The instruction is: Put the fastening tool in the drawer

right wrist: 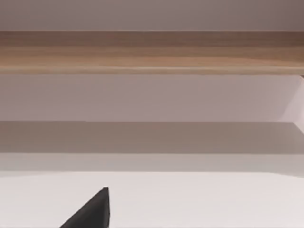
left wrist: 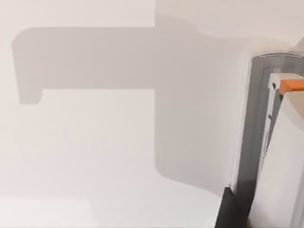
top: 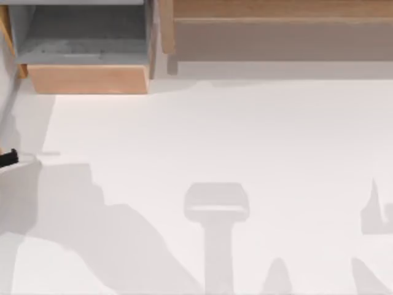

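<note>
From above: open drawer [top: 89, 78] at the far left corner of the white table [top: 245, 141], grey inside bared, light tan front panel facing the near side. Just to the drawer's right, touching or nearly so, the long wooden shelf unit [top: 276, 31] along the back edge. Well short of the drawer and on its left side, at the very edge of the picture, a black sliver of the left gripper [top: 7, 158]. Nearer than the drawer, grey arm shadows spread over the tabletop.

From the left wrist: fastening tool [left wrist: 280, 156] close up, a white and grey body with an orange piece at one end, lying on the table beside the arm's broad blocky shadow. By the tool's side, one black finger [left wrist: 230, 209]. Not clamped on the tool, which lies outside this finger; the opposite finger hidden. Tool thus outside the drawer, at the left gripper, well apart from the tan front panel.

From the right wrist: a black wedge of the right gripper [right wrist: 90, 213] low over the table, looking onto the shelf unit's wooden edge and the pale recess beneath it, on the drawer's right. Impossible to tell whether parted or closed.
</note>
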